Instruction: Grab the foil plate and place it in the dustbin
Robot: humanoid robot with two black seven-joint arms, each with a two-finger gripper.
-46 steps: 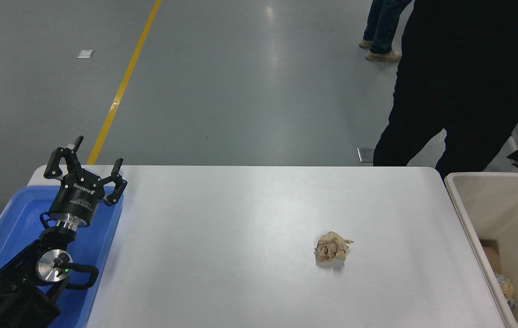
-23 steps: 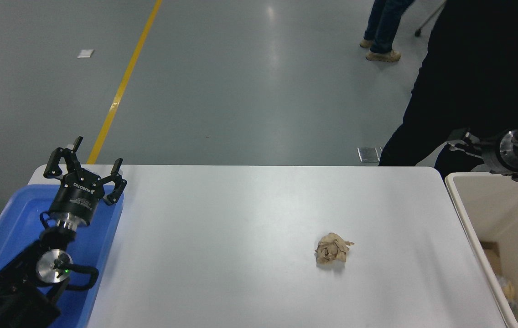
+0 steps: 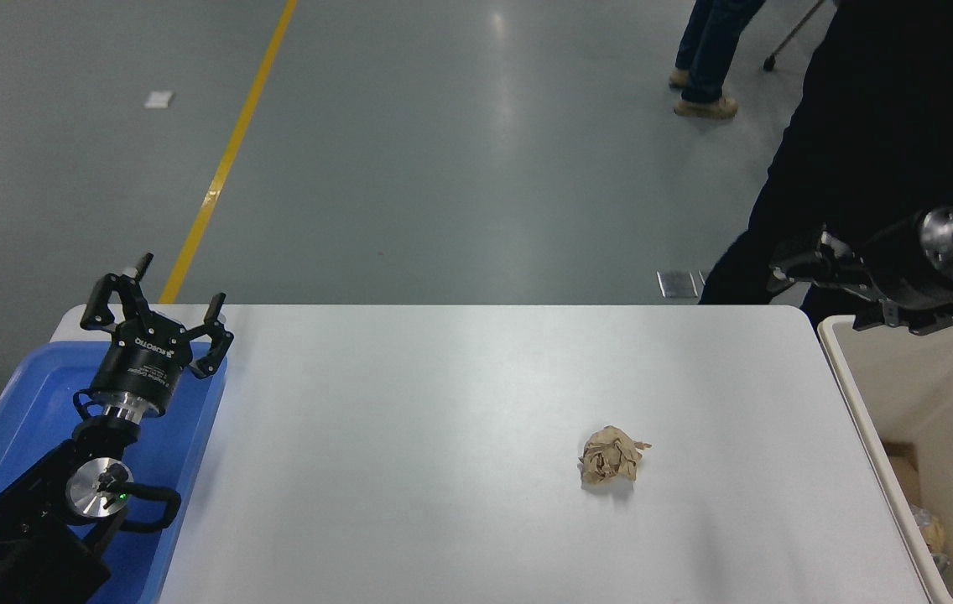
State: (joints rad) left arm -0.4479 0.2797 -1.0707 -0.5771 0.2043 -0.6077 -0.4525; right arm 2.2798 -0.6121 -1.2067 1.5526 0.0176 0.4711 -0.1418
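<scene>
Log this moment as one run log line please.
right end effector: above dustbin far corner, grip unclear | left end effector: open, parked over blue tray | foil plate: not on table | paper ball: on table

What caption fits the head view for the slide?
Right pincer raised beside the dustbin; crumpled paper ball on white table; left pincer parked over blue tray.

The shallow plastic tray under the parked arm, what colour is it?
Plain bright blue, seen in the head view at the lower left.
</scene>
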